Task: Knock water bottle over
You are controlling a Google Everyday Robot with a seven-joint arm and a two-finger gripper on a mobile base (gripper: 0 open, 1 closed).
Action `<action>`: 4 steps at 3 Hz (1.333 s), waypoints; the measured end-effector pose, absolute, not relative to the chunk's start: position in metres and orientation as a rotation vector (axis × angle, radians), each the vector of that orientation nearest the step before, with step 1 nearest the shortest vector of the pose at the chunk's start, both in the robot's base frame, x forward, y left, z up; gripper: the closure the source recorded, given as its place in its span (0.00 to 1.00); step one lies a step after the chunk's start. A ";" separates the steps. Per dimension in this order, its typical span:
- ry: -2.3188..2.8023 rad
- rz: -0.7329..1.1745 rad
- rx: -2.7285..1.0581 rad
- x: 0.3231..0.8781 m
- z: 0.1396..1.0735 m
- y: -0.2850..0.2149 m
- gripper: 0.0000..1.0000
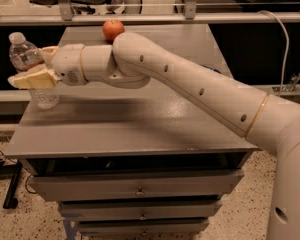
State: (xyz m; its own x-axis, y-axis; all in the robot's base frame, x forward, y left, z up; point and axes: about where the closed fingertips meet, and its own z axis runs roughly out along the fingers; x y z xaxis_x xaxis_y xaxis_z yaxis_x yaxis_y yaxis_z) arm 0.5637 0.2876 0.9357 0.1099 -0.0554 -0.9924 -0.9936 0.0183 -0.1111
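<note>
The water bottle point(26, 58) is clear plastic with a white cap. It stands at the far left edge of the grey table point(140, 129) and leans with its top to the left. My gripper point(37, 65) is at the bottle's middle, with the arm reaching in from the right across the table. The near cream finger point(32, 79) lies across the front of the bottle and the far finger point(49, 51) is behind it. The fingers are apart, with the bottle's body between them.
A red apple point(113, 30) sits at the back of the table, just behind my arm. The table has drawers point(135, 189) below its front edge. Its left edge is right beside the bottle's base. A rail and chairs stand behind.
</note>
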 end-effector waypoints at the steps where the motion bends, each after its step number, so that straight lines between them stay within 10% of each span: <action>1: 1.207 1.072 -1.308 0.569 0.933 0.273 0.63; 3: 1.354 1.027 -1.391 0.615 0.959 0.198 1.00; 4: 1.471 0.943 -1.466 0.629 0.974 0.145 1.00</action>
State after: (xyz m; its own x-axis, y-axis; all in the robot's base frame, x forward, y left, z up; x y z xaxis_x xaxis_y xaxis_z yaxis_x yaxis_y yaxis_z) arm 0.6289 0.1455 0.9738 0.0304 -0.3714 -0.9280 -0.9983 0.0350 -0.0468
